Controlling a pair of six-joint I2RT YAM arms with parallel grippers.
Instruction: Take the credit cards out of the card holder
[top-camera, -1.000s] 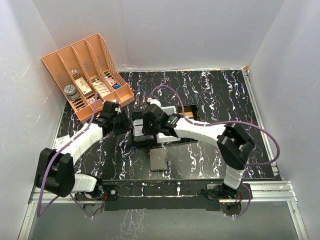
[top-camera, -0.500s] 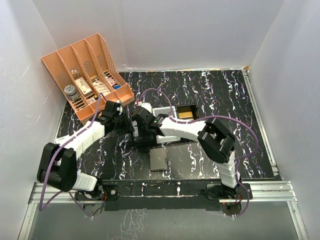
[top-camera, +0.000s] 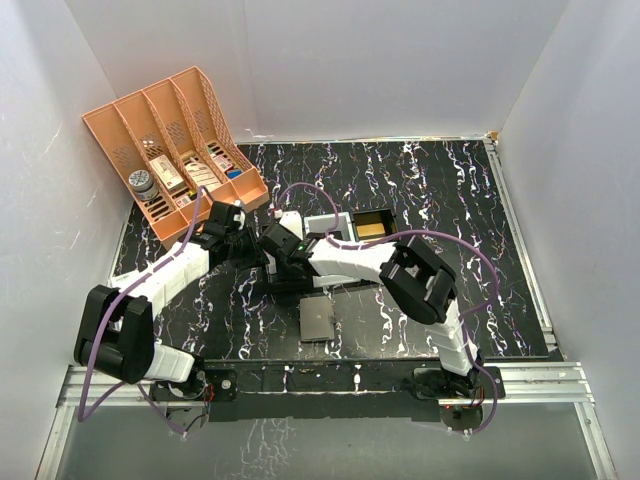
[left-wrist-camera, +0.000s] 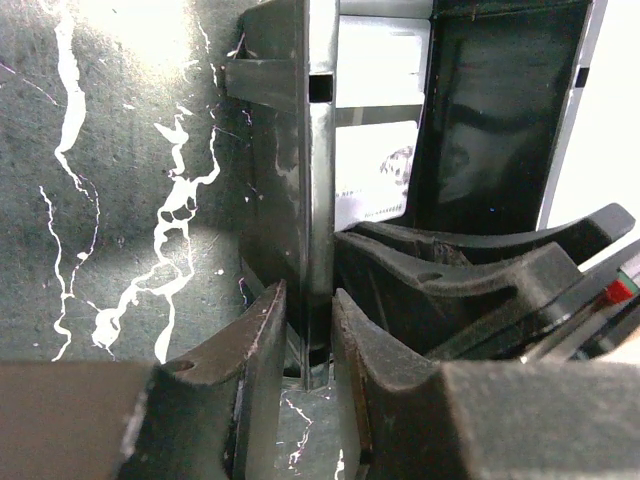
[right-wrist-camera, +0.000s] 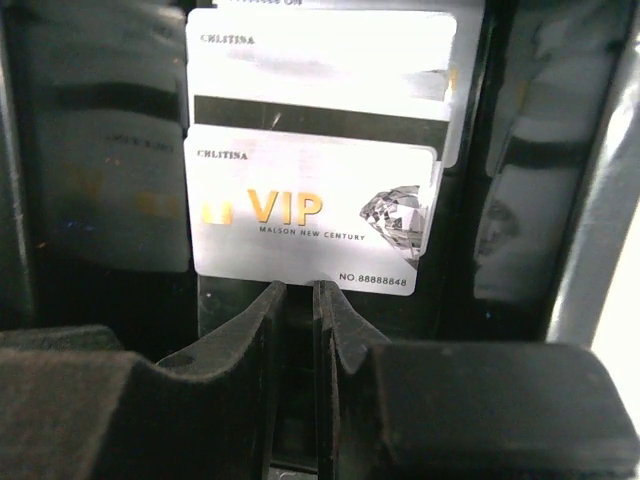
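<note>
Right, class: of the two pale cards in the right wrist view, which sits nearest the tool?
The card with gold VIP lettering, just above the right tool; the other card, overlapped by it, shows a dark stripe.

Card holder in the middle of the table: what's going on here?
Both arms work on the open black box-like card holder. The left gripper is pinched on the holder's upright panel edge, bracing it. The right gripper has its jaws nearly together at the lower edge of a silver VIP credit card in a pocket; whether it grips the card is unclear. One flat grey case lies on the black marbled table.
</note>
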